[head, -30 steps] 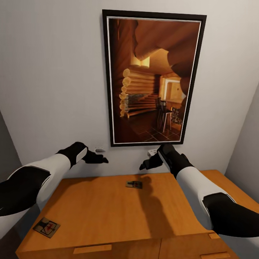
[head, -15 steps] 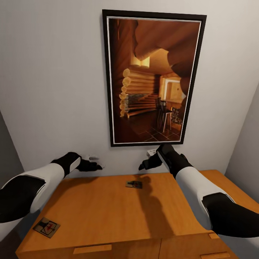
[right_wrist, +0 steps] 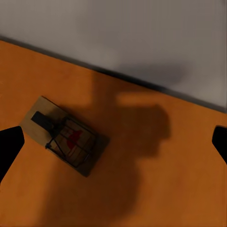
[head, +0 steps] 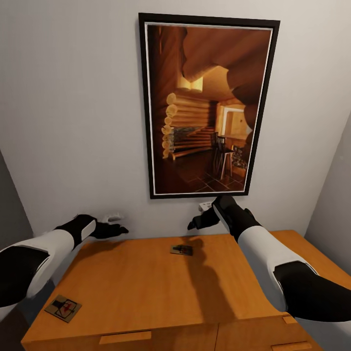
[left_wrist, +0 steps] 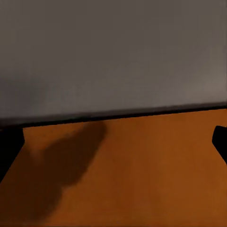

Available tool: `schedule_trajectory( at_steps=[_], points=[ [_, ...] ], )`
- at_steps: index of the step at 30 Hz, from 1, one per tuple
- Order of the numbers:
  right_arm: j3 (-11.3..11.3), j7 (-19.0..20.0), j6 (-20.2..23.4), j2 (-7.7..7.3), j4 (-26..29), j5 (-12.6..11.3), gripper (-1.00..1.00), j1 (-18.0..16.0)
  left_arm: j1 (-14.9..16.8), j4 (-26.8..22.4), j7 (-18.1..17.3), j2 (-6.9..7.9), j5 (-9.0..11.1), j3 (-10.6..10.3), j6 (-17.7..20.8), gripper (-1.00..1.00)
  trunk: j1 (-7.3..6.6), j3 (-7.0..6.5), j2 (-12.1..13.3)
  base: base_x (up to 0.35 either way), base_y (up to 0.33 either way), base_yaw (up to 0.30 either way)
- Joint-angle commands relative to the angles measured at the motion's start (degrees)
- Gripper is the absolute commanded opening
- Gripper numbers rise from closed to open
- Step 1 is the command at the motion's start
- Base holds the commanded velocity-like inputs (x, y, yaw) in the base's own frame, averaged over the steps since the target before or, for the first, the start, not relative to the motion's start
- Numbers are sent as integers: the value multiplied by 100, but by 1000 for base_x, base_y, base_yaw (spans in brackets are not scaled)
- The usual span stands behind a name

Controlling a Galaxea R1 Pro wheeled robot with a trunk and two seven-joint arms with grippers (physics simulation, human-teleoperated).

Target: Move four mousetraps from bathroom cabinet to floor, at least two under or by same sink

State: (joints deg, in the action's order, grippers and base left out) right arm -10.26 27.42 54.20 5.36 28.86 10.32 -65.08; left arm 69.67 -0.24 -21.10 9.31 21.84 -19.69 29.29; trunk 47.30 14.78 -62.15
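Two mousetraps lie on the orange-brown cabinet [head: 136, 282]. One mousetrap [head: 181, 250] sits near the back middle of the top, and it appears close up in the right wrist view [right_wrist: 64, 136]. The other mousetrap [head: 63, 308] rests at the front left corner. My right gripper [head: 199, 217] hovers open above and slightly right of the back trap, its dark fingertips [right_wrist: 9, 146] spread wide. My left gripper [head: 115, 225] hangs open over the cabinet's back left edge by the wall, above bare wood [left_wrist: 123, 175].
A large dark-framed picture [head: 207, 107] hangs on the grey wall behind the cabinet. Drawer handles [head: 125, 337] line the cabinet's front edge. The cabinet top continues to the right [head: 304, 248] beside a grey side wall.
My left arm has swung leftward and lower, from near the cabinet's middle rear to its back left edge. The right arm and both traps stay put.
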Motion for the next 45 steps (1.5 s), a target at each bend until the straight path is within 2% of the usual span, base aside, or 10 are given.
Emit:
schedule_trajectory(
  at_steps=[1, 5, 14, 45],
  points=[
    [-6, 45, -5, -1, 6, 58, 100, -5, -37, -5, -15, 11, 82, -44, -35, 100, 0, 8, -6, 0, 0, 0],
    [2, 39, -74, 0, 6, 52, 100, -5, -161, -3, -11, 34, 154, -44, -336, 100, 0, 8, -6, 0, 0, 0],
    [17, 40, -128, 0, 6, 39, 100, -5, -233, -59, -21, 57, 186, -38, -597, 100, 0, 8, -6, 0, 0, 0],
    [24, 103, -130, -14, 7, 29, 100, -5, -246, -116, -42, 64, 180, -25, -647, 100, 0, 8, -6, 0, 0, 0]
  ],
)
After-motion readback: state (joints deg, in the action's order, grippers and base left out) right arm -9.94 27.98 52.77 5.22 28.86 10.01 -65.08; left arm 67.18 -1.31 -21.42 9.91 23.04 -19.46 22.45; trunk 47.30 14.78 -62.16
